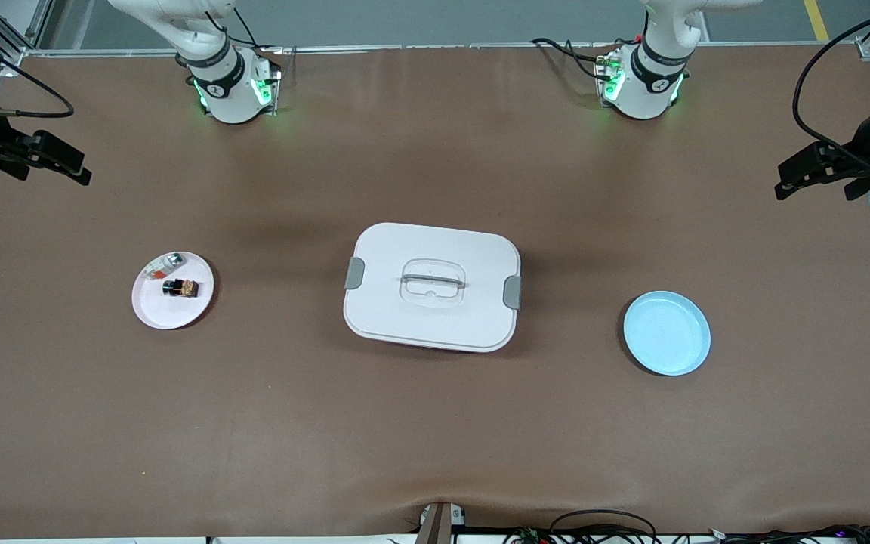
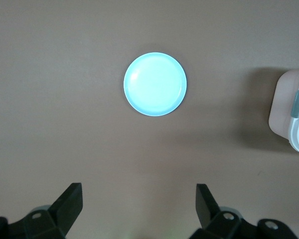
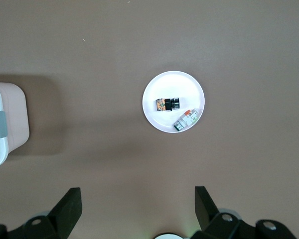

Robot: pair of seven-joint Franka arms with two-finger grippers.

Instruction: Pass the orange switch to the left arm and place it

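Observation:
The orange switch (image 1: pixel 180 288), a tiny black block with an orange-brown end, lies on a pink plate (image 1: pixel 159 311) toward the right arm's end of the table; it also shows in the right wrist view (image 3: pixel 168 104). The white box (image 1: pixel 433 286) with grey clasps stands mid-table. My right gripper (image 1: pixel 65 166) hangs open and empty high above the table's edge at its end; its fingers (image 3: pixel 70 205) stand wide apart. My left gripper (image 1: pixel 801 177) hangs open and empty high at the left arm's end, fingers (image 2: pixel 72 199) wide apart.
A clear-silver piece with a red bit (image 1: pixel 163 265) lies on the pink plate beside the switch. An empty blue plate (image 1: pixel 667 333) lies toward the left arm's end. The box's corner shows in both wrist views (image 2: pixel 294 112) (image 3: pixel 2 124).

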